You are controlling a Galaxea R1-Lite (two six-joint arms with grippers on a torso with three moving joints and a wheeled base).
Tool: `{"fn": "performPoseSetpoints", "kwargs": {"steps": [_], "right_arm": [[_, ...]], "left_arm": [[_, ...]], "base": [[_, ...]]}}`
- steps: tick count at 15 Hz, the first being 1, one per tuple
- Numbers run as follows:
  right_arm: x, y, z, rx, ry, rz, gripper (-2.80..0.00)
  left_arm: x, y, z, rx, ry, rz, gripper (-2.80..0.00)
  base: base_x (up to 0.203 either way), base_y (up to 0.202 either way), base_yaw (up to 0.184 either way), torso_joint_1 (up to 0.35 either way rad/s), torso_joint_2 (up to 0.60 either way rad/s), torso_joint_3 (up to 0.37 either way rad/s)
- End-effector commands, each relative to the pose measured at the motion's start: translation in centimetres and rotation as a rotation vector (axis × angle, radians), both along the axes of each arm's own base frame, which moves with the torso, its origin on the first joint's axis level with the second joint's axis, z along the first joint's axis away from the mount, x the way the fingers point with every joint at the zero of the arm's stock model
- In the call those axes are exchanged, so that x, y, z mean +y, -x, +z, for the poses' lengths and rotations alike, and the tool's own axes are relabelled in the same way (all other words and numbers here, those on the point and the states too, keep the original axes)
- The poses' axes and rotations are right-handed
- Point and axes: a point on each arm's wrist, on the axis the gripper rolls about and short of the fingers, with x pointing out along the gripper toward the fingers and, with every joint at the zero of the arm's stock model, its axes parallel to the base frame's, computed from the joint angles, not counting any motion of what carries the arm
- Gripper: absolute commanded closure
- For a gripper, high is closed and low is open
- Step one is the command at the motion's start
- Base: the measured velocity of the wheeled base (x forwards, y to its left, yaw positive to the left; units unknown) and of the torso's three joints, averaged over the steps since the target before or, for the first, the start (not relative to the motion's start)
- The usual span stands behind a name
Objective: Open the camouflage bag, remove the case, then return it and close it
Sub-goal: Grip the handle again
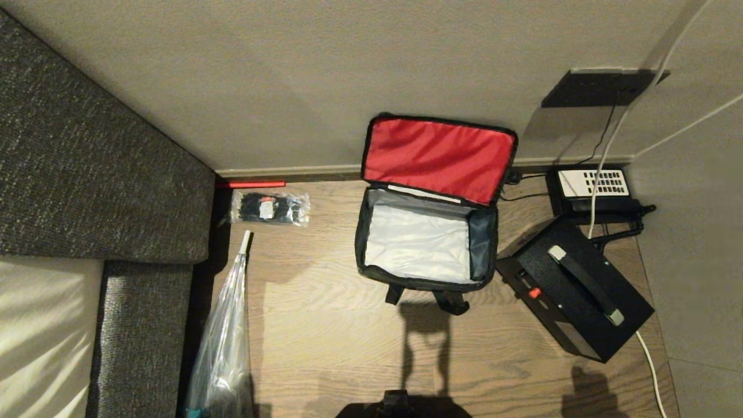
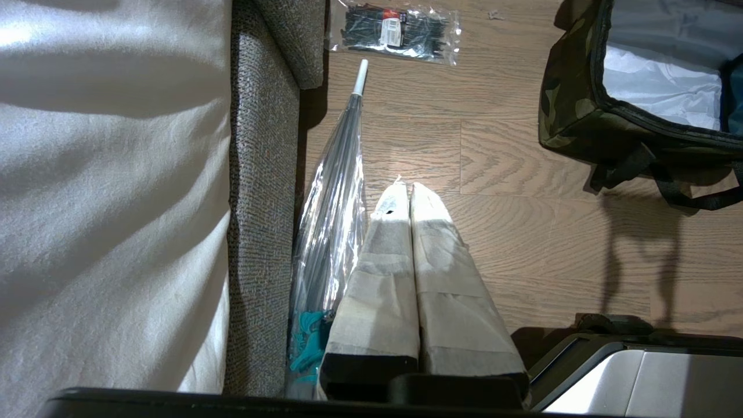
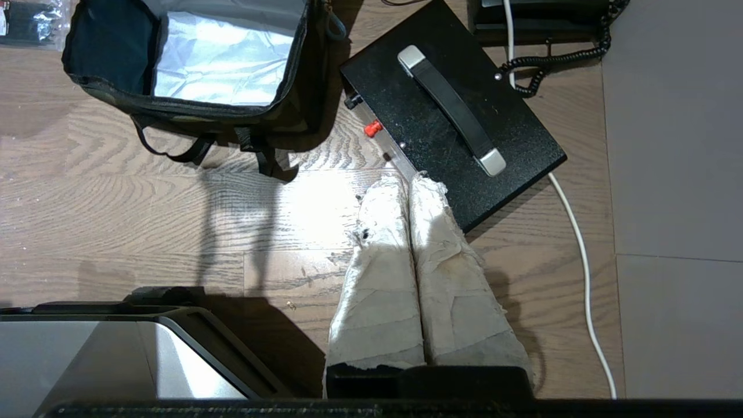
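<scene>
The camouflage bag (image 1: pixel 426 232) stood open at the centre of the head view on the wood-grain floor (image 1: pixel 325 325), its flap thrown back against the wall so that the creased bright red lining faced the camera. Inside, the boxy soft shell showed only crinkled silvery lining and a dark blue-grey side panel. Black webbing straps trailed from its near edge. In the left wrist view the green, brown and black outer cloth showed at upper right, the bag partly cut off by the frame edge.

The case (image 1: pixel 574 290) lay on the floor just right of the bag, at an angle, well outside it: a flat black rectangular hard box with a speckled finish, a black strap handle with metal ends, and a small red catch on its edge.

Above it in the head view sat a black telephone (image 1: pixel 592 188) with a white keypad panel, its coiled cord only partly seen. A white cable (image 1: pixel 650 360) ran past the case. At upper left lay a clear packet of black ties (image 1: pixel 270 208), and a folded clear plastic umbrella (image 1: pixel 223 342) ran along a coarse grey woven sofa (image 1: pixel 104 186).

Neither arm reached into the head view. The left pincer (image 2: pixel 411 188), wrapped in pale tape, hung over bare floor with fingers pressed together, holding nothing. The right pincer (image 3: pixel 409 183), in frayed cloth wrap, was likewise closed and empty, its tips just in front of the case's near edge; contact could not be judged.
</scene>
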Motion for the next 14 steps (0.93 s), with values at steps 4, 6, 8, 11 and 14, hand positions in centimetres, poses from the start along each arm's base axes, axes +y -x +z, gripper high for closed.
{"fn": "performPoseSetpoints", "kwargs": {"steps": [4, 6, 8, 11, 14], "right_arm": [[0.00, -0.01, 0.00, 0.001, 0.001, 0.001, 0.00], [0.00, -0.01, 0.00, 0.001, 0.000, 0.001, 0.00], [0.00, -0.01, 0.00, 0.001, 0.001, -0.001, 0.00], [0.00, -0.01, 0.00, 0.001, 0.001, 0.001, 0.00], [0.00, -0.01, 0.00, 0.001, 0.001, 0.001, 0.00]], "left_arm": [[0.00, -0.01, -0.09, 0.001, 0.000, 0.000, 0.00], [0.00, -0.01, -0.09, 0.001, 0.000, 0.000, 0.00], [0.00, -0.01, -0.09, 0.001, 0.000, 0.000, 0.00], [0.00, -0.01, -0.09, 0.001, 0.000, 0.000, 0.00], [0.00, -0.01, -0.09, 0.001, 0.000, 0.000, 0.00]], "base": [[0.000, 0.000, 0.000, 0.000, 0.00, 0.000], [0.000, 0.000, 0.000, 0.000, 0.00, 0.000], [0.000, 0.000, 0.000, 0.000, 0.00, 0.000], [0.000, 0.000, 0.000, 0.000, 0.00, 0.000], [0.000, 0.000, 0.000, 0.000, 0.00, 0.000]]}}
